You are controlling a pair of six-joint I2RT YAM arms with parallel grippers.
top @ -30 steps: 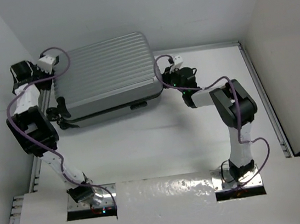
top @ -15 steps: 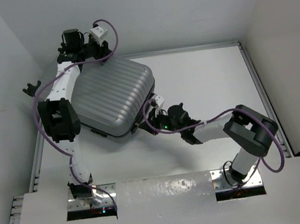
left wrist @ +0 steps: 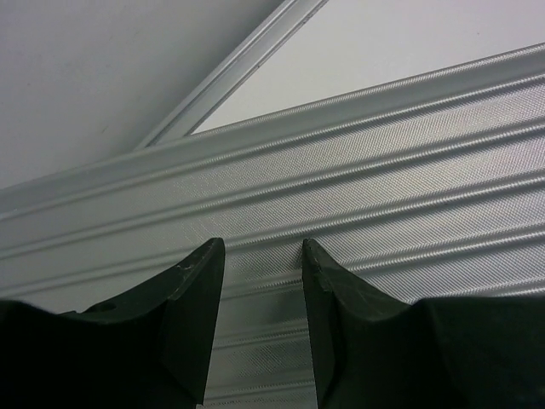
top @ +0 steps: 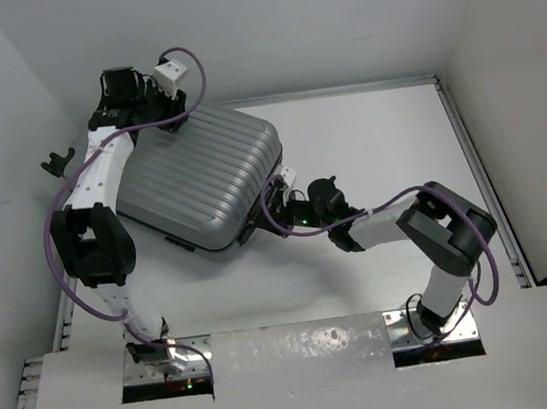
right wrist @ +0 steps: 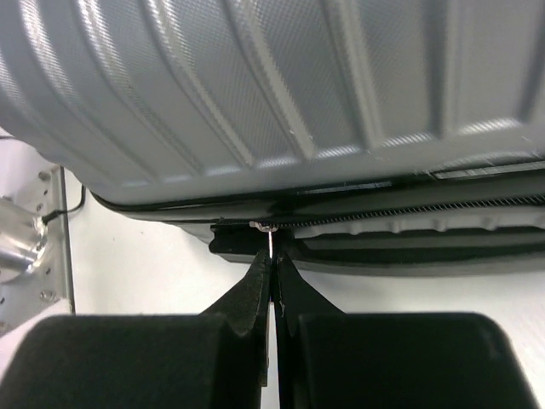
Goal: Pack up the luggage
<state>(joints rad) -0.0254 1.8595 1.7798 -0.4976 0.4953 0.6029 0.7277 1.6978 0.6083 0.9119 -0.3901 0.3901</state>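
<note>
The luggage (top: pixel 200 179), a silver-grey ribbed hard-shell suitcase, lies closed and turned at an angle on the white table. My left gripper (top: pixel 157 115) is open at its far corner. In the left wrist view the black fingertips (left wrist: pixel 204 256) sit on the ribbed shell (left wrist: pixel 383 170) with nothing between them. My right gripper (top: pixel 274 208) is at the suitcase's near right edge. In the right wrist view it (right wrist: pixel 272 256) is shut on the thin metal zipper pull (right wrist: pixel 270 239), just below the black zipper line (right wrist: pixel 409 209) of the luggage (right wrist: pixel 281 85).
Aluminium rails run along the table edges (top: pixel 469 138) and show in the left wrist view (left wrist: pixel 230 68). White walls enclose the table on three sides. A black suitcase wheel sticks out near the left wall. A metal bracket (right wrist: pixel 21 239) shows at the left.
The suitcase has turned from lying square to angled. My left gripper went to its far corner. My right gripper went from its right side to its near edge, on the zipper pull.
</note>
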